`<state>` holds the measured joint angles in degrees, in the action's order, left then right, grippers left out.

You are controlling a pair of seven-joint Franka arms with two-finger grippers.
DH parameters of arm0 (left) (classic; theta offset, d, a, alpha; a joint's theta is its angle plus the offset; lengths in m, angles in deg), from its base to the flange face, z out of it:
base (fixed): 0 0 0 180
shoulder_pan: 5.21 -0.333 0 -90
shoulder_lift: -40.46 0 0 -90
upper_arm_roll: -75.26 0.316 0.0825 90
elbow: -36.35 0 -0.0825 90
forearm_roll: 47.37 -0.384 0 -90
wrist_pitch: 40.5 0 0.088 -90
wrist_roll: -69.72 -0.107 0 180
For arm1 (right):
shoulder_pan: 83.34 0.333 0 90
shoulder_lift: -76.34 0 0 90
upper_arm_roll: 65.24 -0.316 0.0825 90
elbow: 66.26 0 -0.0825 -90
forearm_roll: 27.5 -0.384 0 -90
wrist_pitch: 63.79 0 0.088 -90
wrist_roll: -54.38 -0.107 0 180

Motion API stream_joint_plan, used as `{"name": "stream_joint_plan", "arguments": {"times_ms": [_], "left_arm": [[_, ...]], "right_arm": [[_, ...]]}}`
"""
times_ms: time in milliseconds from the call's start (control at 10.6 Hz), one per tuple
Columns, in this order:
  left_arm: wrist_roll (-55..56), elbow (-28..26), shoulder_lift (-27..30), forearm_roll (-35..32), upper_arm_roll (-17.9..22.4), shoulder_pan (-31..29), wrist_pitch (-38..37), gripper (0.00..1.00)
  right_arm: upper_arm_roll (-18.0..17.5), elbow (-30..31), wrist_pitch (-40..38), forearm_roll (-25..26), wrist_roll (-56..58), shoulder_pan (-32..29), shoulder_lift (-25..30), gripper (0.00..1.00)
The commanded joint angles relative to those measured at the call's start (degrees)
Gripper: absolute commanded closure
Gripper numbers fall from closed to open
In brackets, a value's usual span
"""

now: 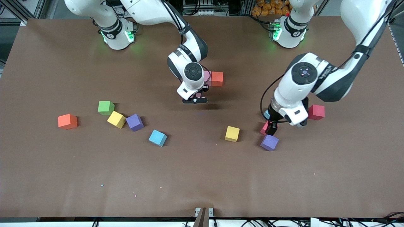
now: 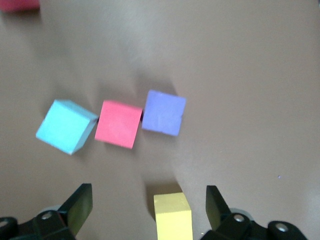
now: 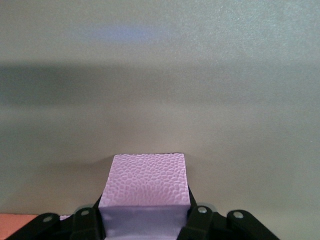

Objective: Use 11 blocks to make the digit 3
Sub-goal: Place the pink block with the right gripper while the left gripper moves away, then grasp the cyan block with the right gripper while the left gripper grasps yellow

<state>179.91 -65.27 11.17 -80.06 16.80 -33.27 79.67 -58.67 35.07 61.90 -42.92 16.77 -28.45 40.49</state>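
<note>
My right gripper (image 1: 197,96) is shut on a pale pink block (image 3: 145,182), just over the table mid-way between the arms' ends. Beside it, a pink block (image 1: 206,77) and an orange block (image 1: 216,78) lie side by side. My left gripper (image 1: 271,126) hangs open and holds nothing, over a row of a light blue block (image 2: 65,126), a pink-red block (image 2: 118,123) and a purple block (image 2: 164,112). A yellow block (image 2: 173,217) on the table shows between its fingers (image 2: 80,205). No digit 3 figure is visible.
Toward the right arm's end lie an orange block (image 1: 67,121), a green cube (image 1: 105,107), a yellow block (image 1: 116,119), a purple block (image 1: 135,122) and a light blue block (image 1: 157,137). A red block (image 1: 316,112) sits beside the left hand.
</note>
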Motion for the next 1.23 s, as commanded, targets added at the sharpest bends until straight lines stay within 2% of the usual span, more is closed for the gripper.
{"name": "stream_joint_plan", "arguments": {"times_ms": [0,94,189,283,377,566,754,848,1037,1131], "left_arm": [[-10.48,7.37,-0.85,-0.62,0.28,0.54,-7.72,0.0],[-15.83,9.31,-0.85,-0.62,0.36,0.55,-10.71,0.0],[-21.97,10.46,-0.76,-0.62,0.45,0.37,-12.4,0.0],[-28.39,10.82,-0.76,-0.62,1.5,0.46,-13.2,0.0],[-33.67,10.82,-0.94,-1.06,2.55,0.89,-13.12,0.0],[-39.07,13.0,-4.09,-1.06,2.91,2.47,-12.85,0.0],[-37.86,17.83,-9.27,-0.71,3.61,5.97,-12.85,0.0],[-36.2,18.72,-9.81,-0.54,6.4,8.78,-12.68,0.0],[-33.3,22.4,-10.77,-0.19,15.43,18.86,-12.32,0.0],[-29.81,24.95,-12.18,2.34,19.22,23.44,-12.32,0.0]], "right_arm": [[0.28,1.6,-0.45,-0.75,-0.09,0.39,1.75,0.9],[0.29,1.68,-0.45,-0.75,-0.09,0.48,1.75,0.89],[0.29,1.86,-0.45,-0.75,-0.09,0.48,1.75,0.78],[0.29,1.6,-0.45,-0.75,-0.61,0.31,1.66,0.19],[0.29,1.34,-0.53,-0.75,-0.79,0.22,1.75,0.0],[0.2,1.07,-0.62,-0.75,-0.79,0.48,2.53,0.0],[0.37,0.03,-3.15,-0.75,-0.45,-0.13,4.55,0.0],[0.55,-0.94,-5.96,-0.66,0.08,-1.35,5.34,0.0],[0.64,-2.44,-8.52,-0.4,0.26,-4.95,6.58,0.0],[0.64,-3.14,-9.05,-0.23,0.09,-6.88,6.67,0.0]]}}
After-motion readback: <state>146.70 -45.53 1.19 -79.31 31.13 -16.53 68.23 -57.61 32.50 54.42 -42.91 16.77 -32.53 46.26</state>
